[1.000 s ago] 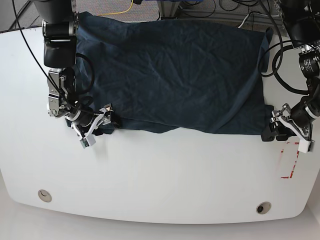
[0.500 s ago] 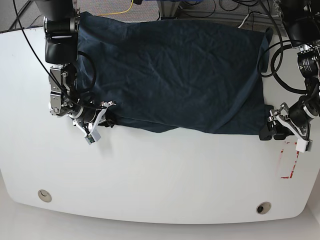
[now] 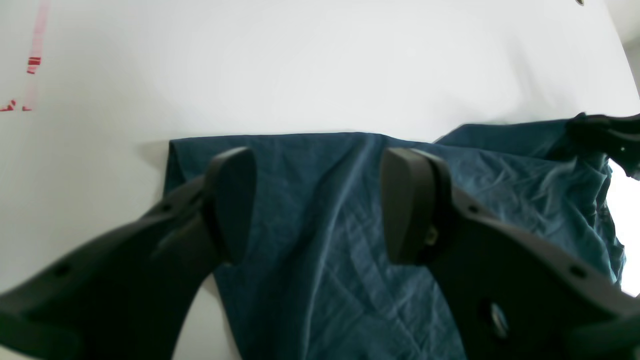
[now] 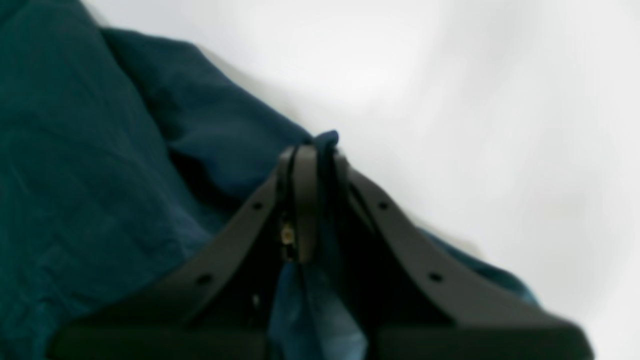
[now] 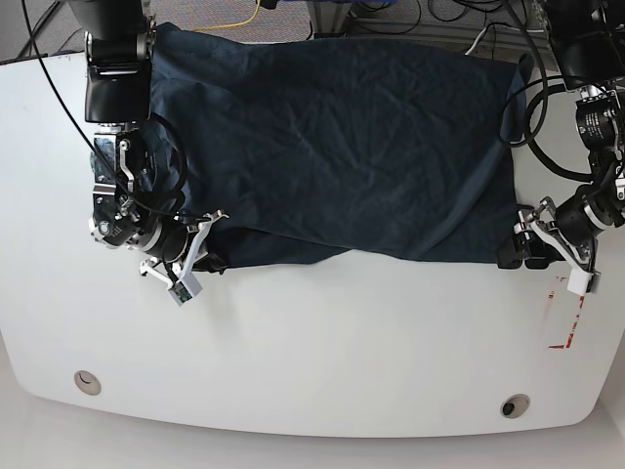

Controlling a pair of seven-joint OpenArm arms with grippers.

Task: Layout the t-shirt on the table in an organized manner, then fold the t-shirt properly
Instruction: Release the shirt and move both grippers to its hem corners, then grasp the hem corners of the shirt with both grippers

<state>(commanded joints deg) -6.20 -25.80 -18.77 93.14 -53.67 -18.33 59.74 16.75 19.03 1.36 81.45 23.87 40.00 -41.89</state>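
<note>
The dark navy t-shirt (image 5: 342, 147) lies spread over the far half of the white table (image 5: 312, 332), wrinkled, its near hem uneven. My right gripper (image 5: 207, 258), on the base view's left, is shut on the near-left hem corner. In the right wrist view a tuft of the t-shirt (image 4: 75, 175) sticks out past the closed right gripper (image 4: 315, 150). My left gripper (image 5: 515, 252) is at the near-right corner. In the left wrist view the left gripper (image 3: 320, 200) is open, its fingers (image 3: 230, 200) astride the t-shirt (image 3: 320, 260) corner lying on the table (image 3: 300, 60).
Red tape marks (image 5: 566, 313) sit near the table's right edge, also seen as red tape (image 3: 32, 65) in the left wrist view. Two grommet holes (image 5: 87, 381) (image 5: 515, 405) lie near the front edge. Cables (image 5: 391, 20) run behind the far edge.
My right gripper has shifted a little toward the near edge, hem corner still in it, and its wrist has turned. My left gripper has crept slightly leftward at the shirt's near-right corner.
</note>
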